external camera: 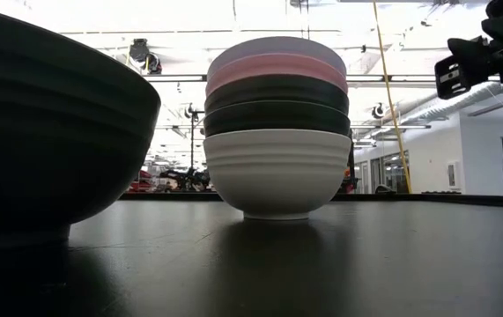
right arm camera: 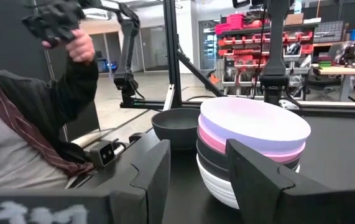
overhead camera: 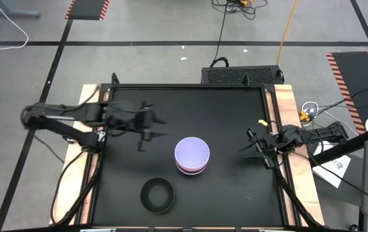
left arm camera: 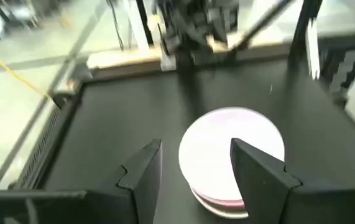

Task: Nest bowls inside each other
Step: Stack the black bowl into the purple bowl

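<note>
- Standing at the black tabletop (overhead camera: 235,187) center: a stack of five nested bowls (external camera: 277,132), w/ white (external camera: 277,172) at the bottom, two black (external camera: 277,106) above it, then pink (external camera: 277,70), lavender (overhead camera: 191,152) on top.
- One more black bowl (overhead camera: 157,194) sits apart from the stack, nearer the front edge, upright & empty.
- Left claw (overhead camera: 150,129) hovers above the tabletop, left of the stack, fingers apart, holding nothing; stack shows between its fingers (left arm camera: 143,174) in the wrist view.
- Right claw (overhead camera: 251,143) waits by the tabletop's right edge, fingers apart, empty, pointed toward the stack.
- A person's sleeve (right arm camera: 34,124) & raised hand (right arm camera: 81,46) show beyond the tabletop in the right wrist view.
</note>
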`<state>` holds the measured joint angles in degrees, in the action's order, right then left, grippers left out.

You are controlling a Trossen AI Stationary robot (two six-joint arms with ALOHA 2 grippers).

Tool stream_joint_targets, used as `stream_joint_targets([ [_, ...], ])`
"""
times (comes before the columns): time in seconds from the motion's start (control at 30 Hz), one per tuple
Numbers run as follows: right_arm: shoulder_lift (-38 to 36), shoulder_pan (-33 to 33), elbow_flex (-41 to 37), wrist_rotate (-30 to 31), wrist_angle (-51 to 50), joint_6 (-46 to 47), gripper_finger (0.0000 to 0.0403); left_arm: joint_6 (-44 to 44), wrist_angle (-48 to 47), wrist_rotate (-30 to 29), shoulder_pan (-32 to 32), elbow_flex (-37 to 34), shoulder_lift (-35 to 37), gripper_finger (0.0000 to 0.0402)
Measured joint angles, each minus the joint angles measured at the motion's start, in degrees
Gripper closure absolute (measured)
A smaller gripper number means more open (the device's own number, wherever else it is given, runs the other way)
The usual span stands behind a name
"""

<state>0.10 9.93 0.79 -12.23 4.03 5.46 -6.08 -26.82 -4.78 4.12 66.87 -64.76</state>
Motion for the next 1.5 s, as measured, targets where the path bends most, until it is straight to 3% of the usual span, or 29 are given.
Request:
stream_joint_targets([
  [0.17,0.0,0.0,0.0,0.0,0.9,-0.1,0.0257,5.3,16.0,-7.9,0.0,-18.6,14.7,0.022],
  [0.27,0.0,0.0,0.0,0.2,1.9,-0.1,0.0257,9.0,17.5,-9.6,-0.5,-25.4,18.8,0.023],
  [0.43,0.0,-0.2,0.0,2.0,2.2,-0.1,0.0257,12.8,21.0,-3.1,-0.5,-31.8,19.0,0.0251],
  [0.73,0.0,-0.2,0.0,4.8,1.7,-1.6,0.0257,6.5,38.2,3.2,0.0,-44.5,22.2,0.0274],
  [1.03,0.0,-0.1,0.0,4.8,1.3,-1.3,0.0257,7.3,39.3,2.6,-1.8,-54.6,33.0,0.0275],
  [1.17,0.0,-0.1,0.1,4.9,1.2,-1.5,0.0257,5.3,39.0,4.2,-1.8,-57.0,38.9,0.0275],
  [1.33,0.0,-0.1,0.1,4.9,0.3,-1.5,0.0257,6.2,35.6,1.6,-1.8,-60.1,46.1,0.0275],
  [1.5,0.0,-0.1,0.1,4.9,0.4,-1.5,0.0257,7.4,35.0,1.8,-1.8,-63.5,49.8,0.0275],
])
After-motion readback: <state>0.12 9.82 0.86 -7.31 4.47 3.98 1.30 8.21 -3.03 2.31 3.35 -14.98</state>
